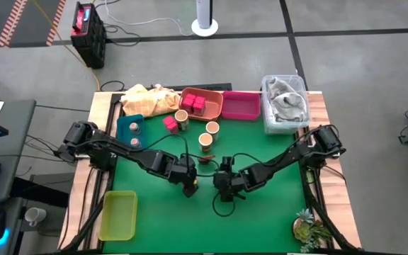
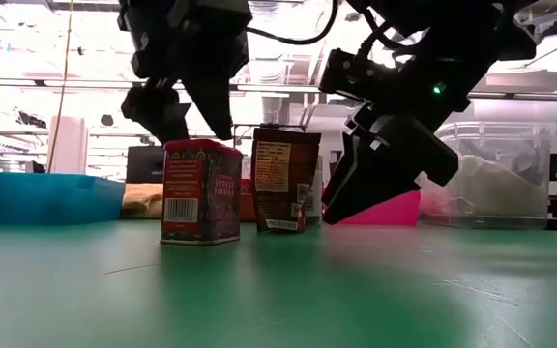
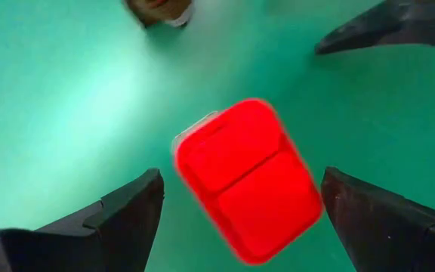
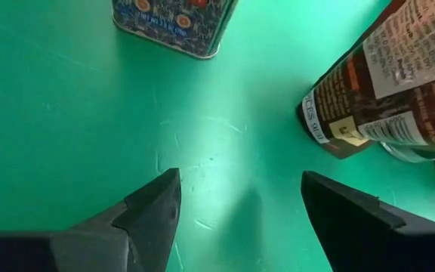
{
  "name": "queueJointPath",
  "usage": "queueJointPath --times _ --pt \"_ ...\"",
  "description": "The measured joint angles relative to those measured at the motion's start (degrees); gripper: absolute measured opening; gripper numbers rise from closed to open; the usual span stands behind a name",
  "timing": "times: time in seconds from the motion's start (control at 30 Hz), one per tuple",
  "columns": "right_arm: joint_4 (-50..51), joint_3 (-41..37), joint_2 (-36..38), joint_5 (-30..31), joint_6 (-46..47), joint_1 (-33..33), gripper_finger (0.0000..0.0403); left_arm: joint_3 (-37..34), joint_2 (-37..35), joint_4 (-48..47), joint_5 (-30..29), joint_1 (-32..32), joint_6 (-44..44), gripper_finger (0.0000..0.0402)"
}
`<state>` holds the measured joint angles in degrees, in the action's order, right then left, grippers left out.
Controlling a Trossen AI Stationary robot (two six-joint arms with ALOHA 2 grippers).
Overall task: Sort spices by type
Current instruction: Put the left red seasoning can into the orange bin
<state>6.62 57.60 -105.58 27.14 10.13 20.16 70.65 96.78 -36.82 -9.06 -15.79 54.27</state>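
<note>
Your red-lidded spice tin (image 3: pixel 248 181) is standing upright on the green mat (image 1: pixel 261 212) near its middle, just beside a brown spice packet (image 2: pixel 285 179). Your left gripper (image 3: pixel 240 215) is hovering directly above the tin, fingers spread wide and grasping nothing. Your right gripper (image 4: pixel 240 200) is hanging close by, beside the packet, likewise spread and empty.

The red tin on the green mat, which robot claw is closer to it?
Left. The left gripper hangs open right over the red tin, a finger on each side. The right gripper is open over bare mat, off to the tin's side.
</note>
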Motion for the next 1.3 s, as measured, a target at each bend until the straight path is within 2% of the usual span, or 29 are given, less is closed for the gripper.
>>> queueJointPath --times 0.4,0.83,0.97,1.13,1.3 --pt "-0.3 0.0 0.0 0.0 0.0 0.0 0.0301 0.0 0.0 -2.0 0.0 0.1 -1.7 0.0344" --pt "-0.5 0.0 0.0 0.0 0.0 0.0 0.0301 0.3 -0.4 -9.3 0.8 1.8 -10.8 0.0344" --pt "-0.5 0.0 0.0 0.0 0.0 0.0 0.0301 2.6 -0.2 -11.2 0.7 2.2 -13.4 0.0344" --pt "-0.7 0.0 0.0 0.0 0.0 0.0 0.0301 7.7 -0.3 -13.5 -3.8 1.7 -14.4 0.0344" --pt "-0.7 0.0 0.0 0.0 0.0 0.0 0.0301 8.5 -0.1 -13.3 -8.1 0.2 -13.5 0.0344"
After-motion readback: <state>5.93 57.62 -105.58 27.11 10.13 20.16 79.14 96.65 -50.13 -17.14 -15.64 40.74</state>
